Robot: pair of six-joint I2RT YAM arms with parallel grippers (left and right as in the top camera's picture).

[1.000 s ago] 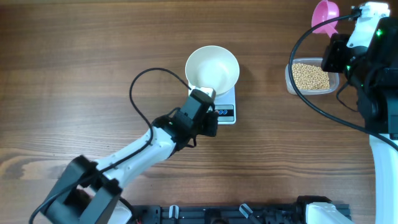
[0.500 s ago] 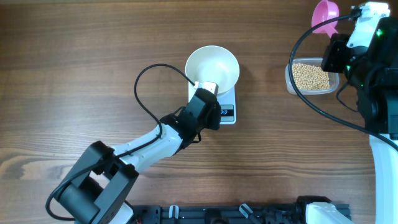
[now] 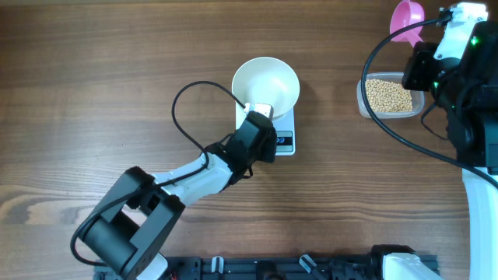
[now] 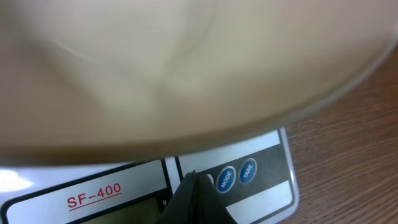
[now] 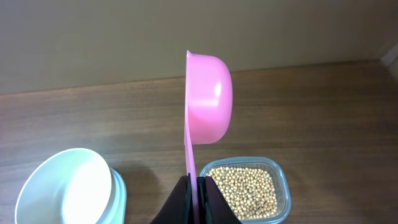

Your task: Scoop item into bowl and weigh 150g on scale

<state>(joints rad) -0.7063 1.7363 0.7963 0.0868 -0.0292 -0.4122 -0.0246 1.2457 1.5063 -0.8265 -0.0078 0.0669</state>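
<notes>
The white bowl (image 3: 266, 83) (image 5: 62, 186) stands empty on the white scale (image 3: 285, 132) (image 4: 261, 180), and its underside fills the top of the left wrist view (image 4: 174, 68). My left gripper (image 3: 260, 117) (image 4: 192, 177) is shut with nothing in it, its tip touching the scale's dark button panel just left of the MODE button (image 4: 224, 178). My right gripper (image 5: 196, 183) (image 3: 436, 35) is shut on the handle of a pink scoop (image 5: 208, 99) (image 3: 408, 17), which stands on edge and empty above the tub. The tan beans (image 3: 387, 95) (image 5: 244, 191) lie in a clear tub (image 3: 362, 99).
The scale's grey display (image 4: 118, 214) sits left of my left fingertips, under the red SF-400 label (image 4: 93, 196). A black cable (image 3: 194, 101) loops over the table left of the bowl. The brown wooden table (image 3: 93, 93) spreads to the left.
My left arm has slid forward, bringing its shut tip from the scale's near edge onto the button panel. The right arm and scoop have not moved.
</notes>
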